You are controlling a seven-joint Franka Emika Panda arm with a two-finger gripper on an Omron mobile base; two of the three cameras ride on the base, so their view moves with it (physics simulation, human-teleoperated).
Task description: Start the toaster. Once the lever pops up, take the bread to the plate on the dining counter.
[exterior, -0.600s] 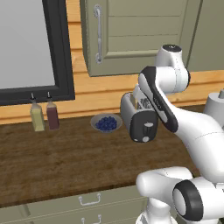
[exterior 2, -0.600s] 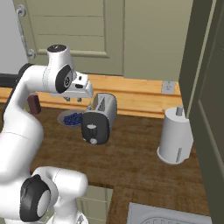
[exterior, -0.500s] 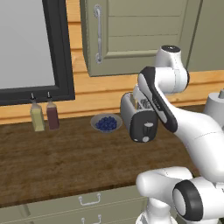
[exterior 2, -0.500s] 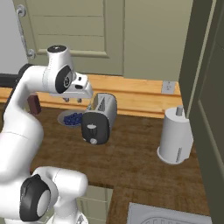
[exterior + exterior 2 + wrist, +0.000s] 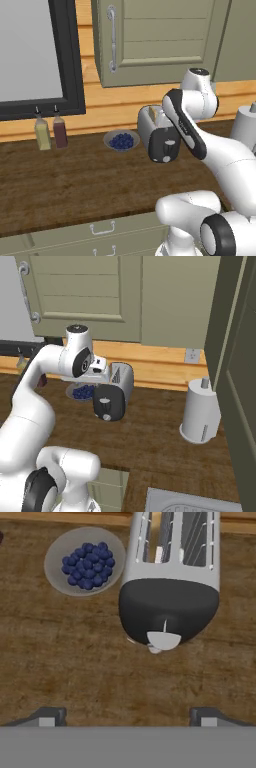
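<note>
The silver toaster (image 5: 159, 134) is standing on the dark wooden surface (image 5: 75, 185) near the back wall, its black end panel facing the robot, with the pale lever (image 5: 163, 640) showing low on that panel in the hand view. The gripper (image 5: 128, 716) is hovering above the surface just in front of the toaster, its fingertips (image 5: 47, 717) spread wide apart and holding nothing. A grey bowl of blueberries (image 5: 85, 560) is sitting just beside the toaster. Two bottles (image 5: 50, 132) are standing farther along the wall, and a white paper towel roll (image 5: 200, 411) is standing well apart on the other side.
</note>
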